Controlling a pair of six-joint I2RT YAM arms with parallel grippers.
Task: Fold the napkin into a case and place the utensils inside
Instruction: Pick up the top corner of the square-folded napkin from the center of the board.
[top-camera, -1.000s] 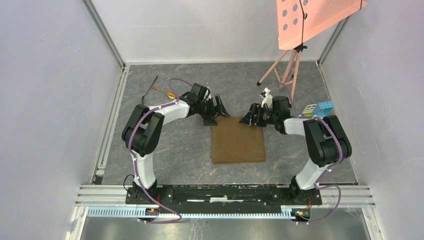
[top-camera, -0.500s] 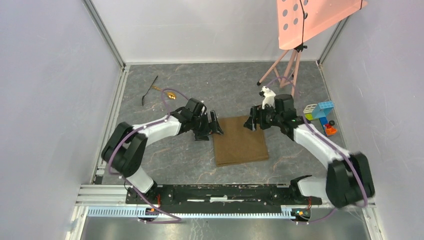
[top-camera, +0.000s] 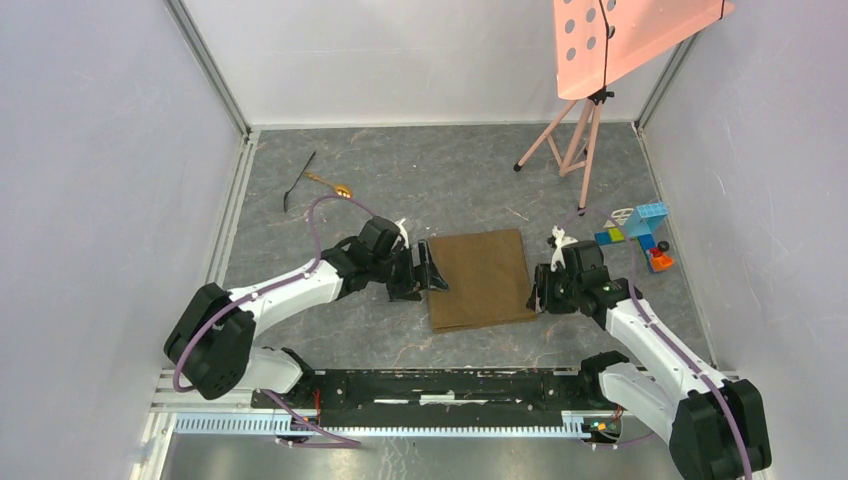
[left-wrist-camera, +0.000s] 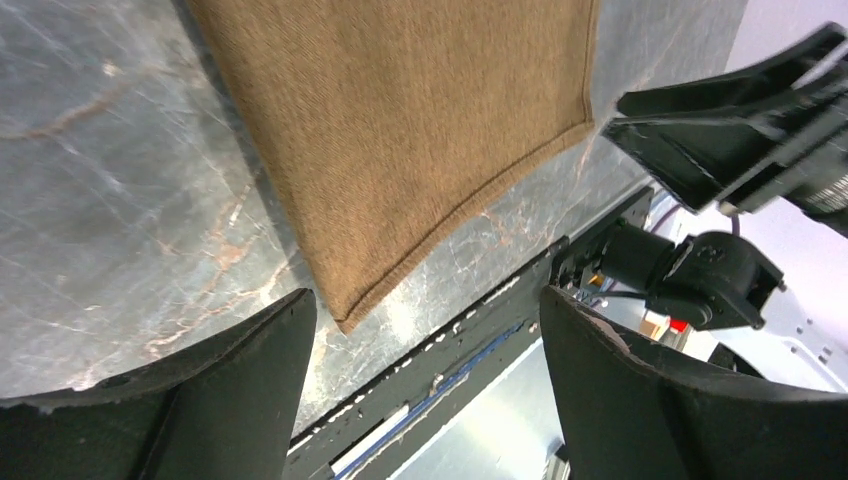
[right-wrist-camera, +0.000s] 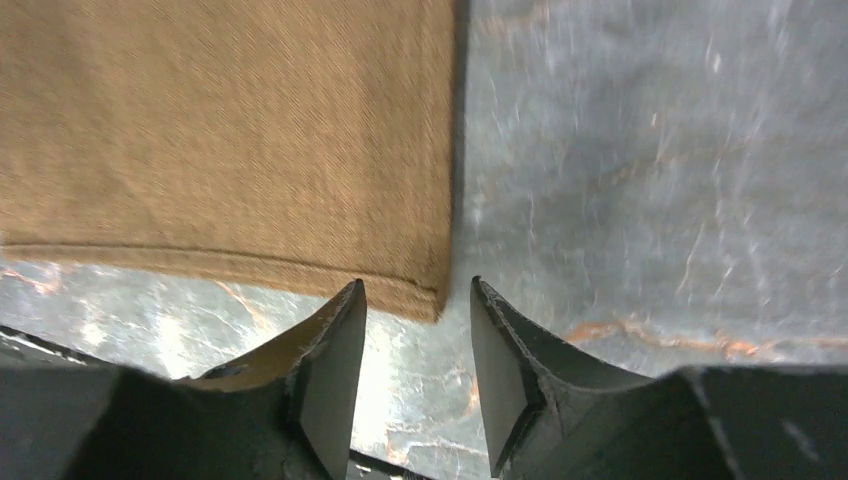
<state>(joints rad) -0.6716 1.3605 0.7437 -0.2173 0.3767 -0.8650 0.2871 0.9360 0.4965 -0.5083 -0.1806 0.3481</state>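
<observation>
A: Starting nearest the bases: watching the right gripper (top-camera: 540, 296) hanging low at the near right corner of the napkin (top-camera: 480, 279). Showing fingers (right-wrist-camera: 325, 370) set roughly half apart, gripping nothing, straddling that corner over the grey table (right-wrist-camera: 640, 150).

B: Agreeing. Seeing the hem lying just ahead of those tips, not pinched as far as can be told.

A: Moving across now, finding the left gripper (top-camera: 425, 272) just beside the left edge, toward the near end. Fingers (left-wrist-camera: 230, 380) spreading wide, holding nothing, framing the near left corner from the wrist view.

B: Noting the napkin lying flat mid-table as a rough square, tilting slightly. Not yet looking narrow enough for a pocket.

A: Judging the next move as turning on exactly that: one arm sitting at each side of the near end, the right one closer to its corner. Probably calling for a pinch on the hem first.

B: Looking farther, spotting the gold spoon (top-camera: 337, 188) and black utensil (top-camera: 298, 180) lying together at the far left, well apart from the cloth, nearer the left arm.

A: And passing over the toy blocks (top-camera: 640, 225) at the right and the pink stand (top-camera: 640, 35) beyond.
</observation>
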